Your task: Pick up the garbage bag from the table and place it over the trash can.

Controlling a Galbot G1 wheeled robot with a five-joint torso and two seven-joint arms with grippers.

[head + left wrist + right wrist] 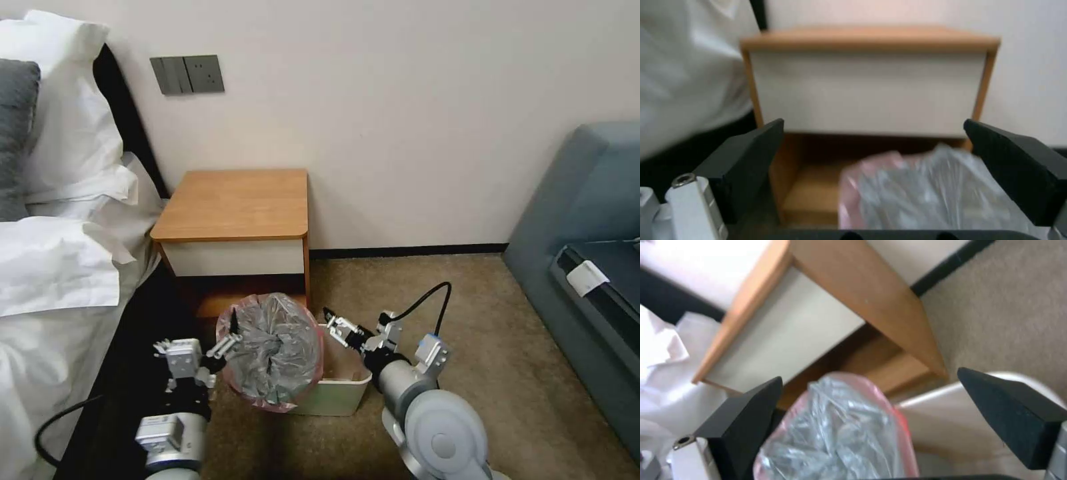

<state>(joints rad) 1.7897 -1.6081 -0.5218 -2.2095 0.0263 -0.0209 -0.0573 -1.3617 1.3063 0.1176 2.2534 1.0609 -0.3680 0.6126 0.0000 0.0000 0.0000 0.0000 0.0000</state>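
The garbage bag (pixel 273 350), crinkled grey film with a pinkish-red rim, sits bunched over the left end of the beige trash can (pixel 337 399) on the carpet, in front of the table (pixel 233 203). My left gripper (pixel 229 335) is at the bag's left rim, its fingers (pixel 746 160) spread open around nothing. My right gripper (pixel 333 323) hovers open at the bag's right side, above the can's mouth. The right wrist view shows the bag (pixel 840 433) beside the can's bare rim (pixel 978 406). The table's top is bare.
A bed with white linen (pixel 53 267) and a dark base stands close on the left. A blue-grey sofa (pixel 587 267) fills the right side. Open carpet (pixel 480 320) lies between the can and the sofa. The wall is right behind the table.
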